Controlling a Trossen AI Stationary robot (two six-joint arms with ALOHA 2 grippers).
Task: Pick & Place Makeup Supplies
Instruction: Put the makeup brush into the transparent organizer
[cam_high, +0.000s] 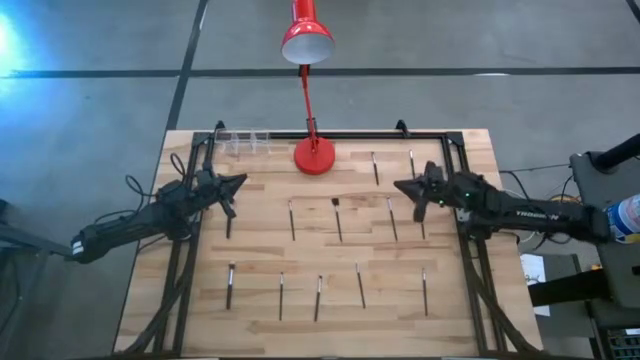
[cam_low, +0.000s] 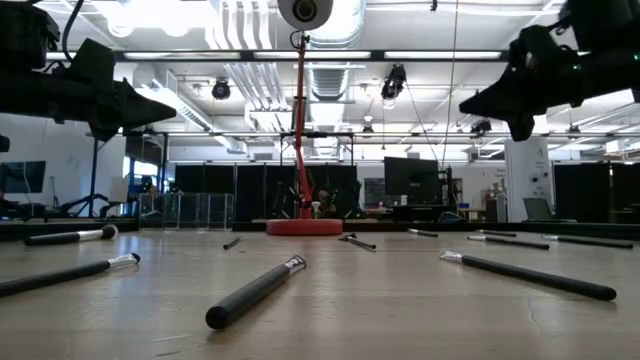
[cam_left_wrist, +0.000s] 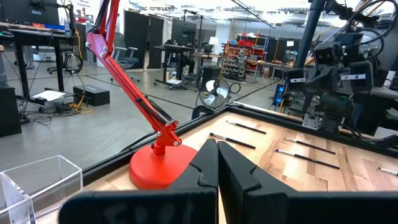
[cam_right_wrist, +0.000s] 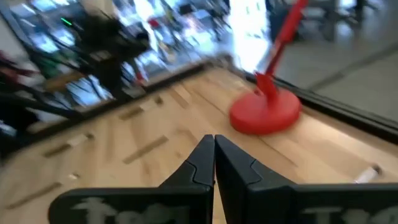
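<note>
Both my jaws closed, empty. Brushes (cam_high: 338, 219) on table (cam_high: 260, 305) look light, stiff, roll-prone; I'd pinch mid-handle, across the stick.

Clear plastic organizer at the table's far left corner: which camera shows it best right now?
Left wrist view: the clear organizer sits close, its transparent walls plain beside the red lamp base. The high view gives only a faint outline left of the lamp. The low view shows distant clear panels. The right wrist view misses it.

some lettering sits on the right arm (cam_high: 530, 212), right of centre in the high view: white letters, seemingly "trossen", too small to read for certain.
</note>
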